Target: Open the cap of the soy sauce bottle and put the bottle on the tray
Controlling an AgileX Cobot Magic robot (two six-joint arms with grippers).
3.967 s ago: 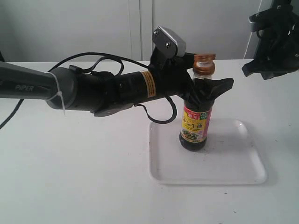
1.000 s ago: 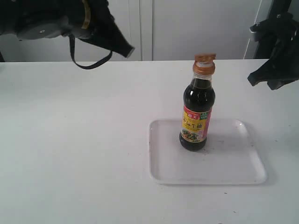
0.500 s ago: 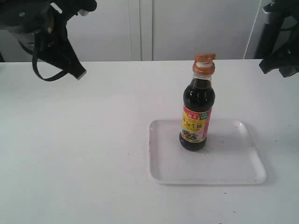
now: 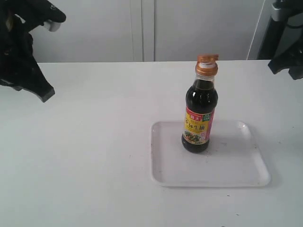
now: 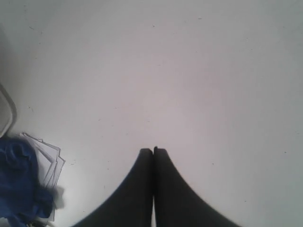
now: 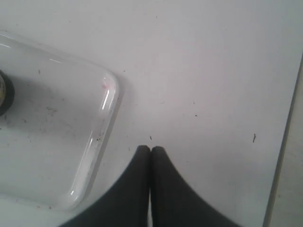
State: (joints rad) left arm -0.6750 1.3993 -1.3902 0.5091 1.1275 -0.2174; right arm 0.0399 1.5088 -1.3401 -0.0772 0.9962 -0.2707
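A plain lab or robot test room: a bare white table (image 4: 94,156) against pale grey wall panels (image 4: 142,28), with loose papers (image 5: 47,158) at one table edge.

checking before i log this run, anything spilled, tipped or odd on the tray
Nothing spilled or tipped. The soy sauce bottle stands upright on the tray, its cap flipped open. Only small dark specks mark the tray floor.

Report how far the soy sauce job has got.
Done: the bottle stands upright on the tray, and its cap looks flipped open. In hand: nothing; the left gripper and right gripper are shut, empty and away from the bottle. Left: apparently nothing.
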